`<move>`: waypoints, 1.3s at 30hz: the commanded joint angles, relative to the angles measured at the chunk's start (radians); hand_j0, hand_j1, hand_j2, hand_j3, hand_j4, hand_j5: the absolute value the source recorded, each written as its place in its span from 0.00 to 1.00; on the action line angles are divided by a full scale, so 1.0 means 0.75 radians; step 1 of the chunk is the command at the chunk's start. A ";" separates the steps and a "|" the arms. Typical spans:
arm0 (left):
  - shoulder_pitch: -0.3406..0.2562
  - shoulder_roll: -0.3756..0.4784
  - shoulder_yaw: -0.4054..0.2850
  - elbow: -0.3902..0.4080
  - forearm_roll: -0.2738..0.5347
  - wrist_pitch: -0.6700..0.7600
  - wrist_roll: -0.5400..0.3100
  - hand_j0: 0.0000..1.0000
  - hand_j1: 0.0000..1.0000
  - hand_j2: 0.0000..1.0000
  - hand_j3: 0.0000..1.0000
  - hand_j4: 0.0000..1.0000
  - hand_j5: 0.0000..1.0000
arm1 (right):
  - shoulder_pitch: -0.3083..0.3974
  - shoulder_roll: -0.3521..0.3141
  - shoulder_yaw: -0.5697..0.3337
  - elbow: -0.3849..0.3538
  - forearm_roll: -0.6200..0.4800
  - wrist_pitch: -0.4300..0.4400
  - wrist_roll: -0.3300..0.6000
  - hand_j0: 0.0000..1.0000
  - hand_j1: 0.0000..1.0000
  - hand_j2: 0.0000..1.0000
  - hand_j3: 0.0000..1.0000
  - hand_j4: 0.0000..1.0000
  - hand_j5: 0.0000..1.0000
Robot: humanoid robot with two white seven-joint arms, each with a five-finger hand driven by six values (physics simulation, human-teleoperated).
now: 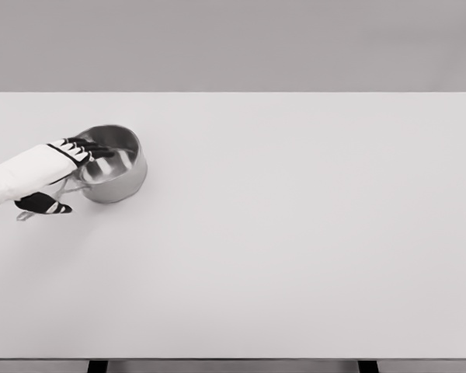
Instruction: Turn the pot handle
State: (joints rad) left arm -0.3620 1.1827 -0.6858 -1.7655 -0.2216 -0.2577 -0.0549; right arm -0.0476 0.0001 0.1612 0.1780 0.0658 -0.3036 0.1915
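A small steel pot (pixel 118 167) stands on the white table (pixel 295 233) at the far left. Its thin handle (pixel 23 215) points toward the lower left, and only its tip shows past my hand. My left hand (pixel 76 176) reaches in from the left edge and lies over the handle where it joins the pot. The fingers (pixel 87 145) stretch straight out across the pot's near rim, and the thumb (pixel 48 205) sits on the other side of the handle. The hand is not curled around anything. The right arm is out of view.
The table's left edge lies close to the pot and my hand. The back edge runs behind the pot. Two dark table legs (pixel 98 366) show under the front edge.
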 commanded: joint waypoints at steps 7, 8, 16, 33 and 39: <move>0.029 0.029 0.080 0.000 0.001 -0.025 -0.003 1.00 1.00 1.00 1.00 1.00 1.00 | 0.000 0.000 0.000 0.000 0.000 0.000 0.000 1.00 1.00 1.00 1.00 1.00 1.00; 0.045 0.029 0.098 0.000 0.001 -0.027 -0.003 1.00 1.00 1.00 1.00 1.00 1.00 | 0.000 0.000 0.000 0.000 0.000 0.000 0.000 1.00 1.00 1.00 1.00 1.00 1.00; 0.110 0.033 0.184 0.000 -0.042 -0.045 -0.003 1.00 1.00 1.00 1.00 1.00 1.00 | 0.000 0.000 0.000 0.000 0.000 0.000 0.000 1.00 1.00 1.00 1.00 1.00 1.00; 0.243 0.014 0.299 0.000 -0.048 -0.127 0.004 1.00 1.00 1.00 1.00 1.00 1.00 | 0.000 0.000 0.000 0.000 0.000 0.000 0.000 1.00 1.00 1.00 1.00 1.00 1.00; 0.260 0.010 0.338 0.002 -0.093 -0.129 0.004 1.00 1.00 1.00 1.00 1.00 1.00 | 0.000 0.000 0.000 0.000 0.000 0.000 0.000 1.00 1.00 1.00 1.00 1.00 1.00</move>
State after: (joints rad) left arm -0.1626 1.1899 -0.4428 -1.7649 -0.2856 -0.3545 -0.0527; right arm -0.0476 0.0001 0.1612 0.1780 0.0658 -0.3036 0.1915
